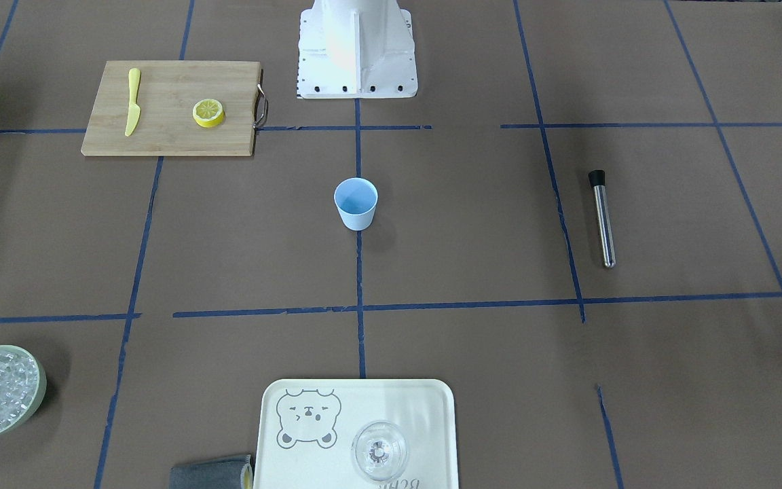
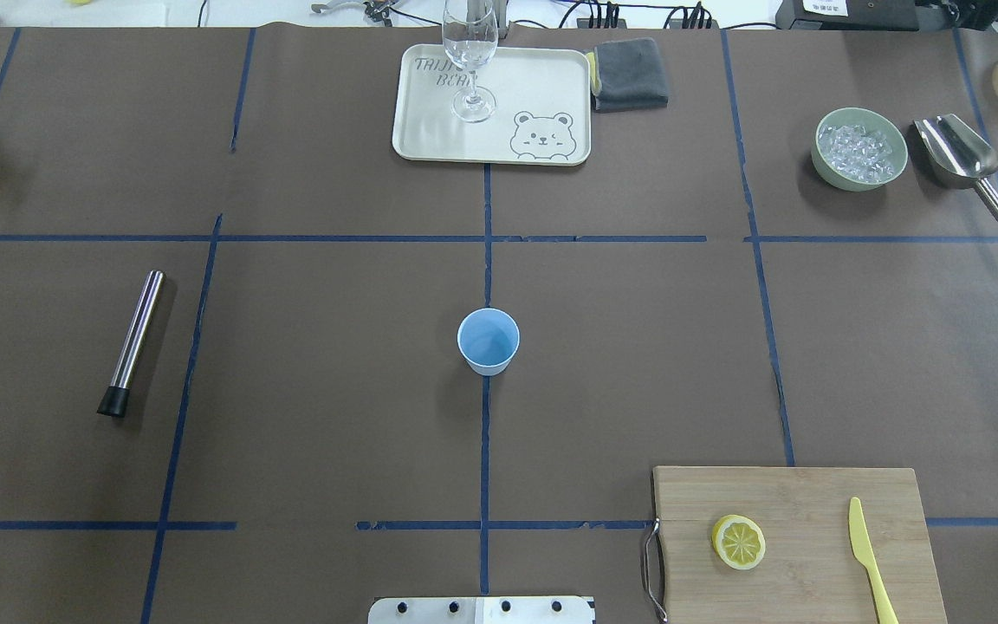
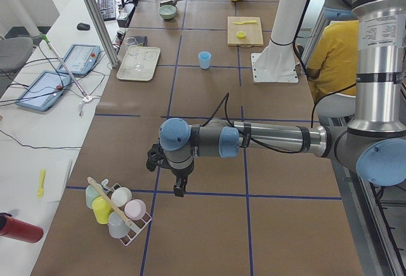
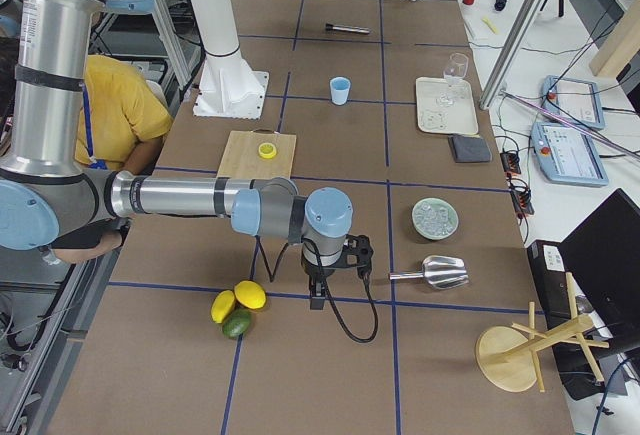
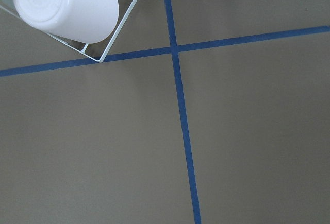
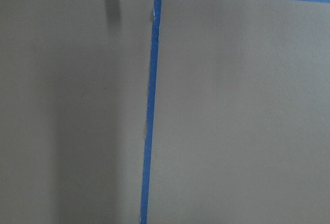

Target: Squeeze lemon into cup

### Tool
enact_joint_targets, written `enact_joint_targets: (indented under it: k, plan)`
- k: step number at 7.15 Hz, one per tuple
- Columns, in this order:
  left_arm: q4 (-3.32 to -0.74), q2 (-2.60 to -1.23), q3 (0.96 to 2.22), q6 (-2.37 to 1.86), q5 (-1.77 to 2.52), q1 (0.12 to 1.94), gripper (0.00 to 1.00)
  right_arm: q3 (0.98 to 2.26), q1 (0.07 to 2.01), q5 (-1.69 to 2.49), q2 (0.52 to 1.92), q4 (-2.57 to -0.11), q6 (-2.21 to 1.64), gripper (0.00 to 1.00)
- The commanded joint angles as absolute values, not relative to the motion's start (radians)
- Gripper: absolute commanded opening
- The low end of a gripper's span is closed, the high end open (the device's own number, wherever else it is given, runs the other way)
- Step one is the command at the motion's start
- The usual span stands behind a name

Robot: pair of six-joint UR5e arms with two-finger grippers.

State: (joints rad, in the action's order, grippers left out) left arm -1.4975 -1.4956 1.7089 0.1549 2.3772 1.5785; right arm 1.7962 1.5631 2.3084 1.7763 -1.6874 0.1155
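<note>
1. The lemon (image 2: 738, 542) lies cut face up on the cutting board (image 2: 811, 494), beside the yellow knife (image 2: 867, 555).
2. The cup (image 2: 488, 341) stands upright mid-table, well apart from the lemon.
3. The left gripper (image 3: 171, 174) hangs near a cup rack (image 3: 117, 209) and the right gripper (image 4: 335, 270) near whole fruit (image 4: 238, 305). Both show only from the side, but their jaws are spread.

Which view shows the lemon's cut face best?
Overhead exterior: the lemon lies cut face up on the board, segments clear. Front-facing shows it nearly as well, slightly smaller. Both side views give only a tiny yellow spot. Neither wrist view shows it.
</note>
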Motion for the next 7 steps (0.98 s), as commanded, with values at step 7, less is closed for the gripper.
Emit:
enact_joint_targets:
  k: [7]
  plan:
    - [-1.497, -1.486, 1.703, 0.158, 2.376, 1.578, 1.00, 1.807, 1.560, 2.306, 1.763, -1.527, 0.114, 1.00]
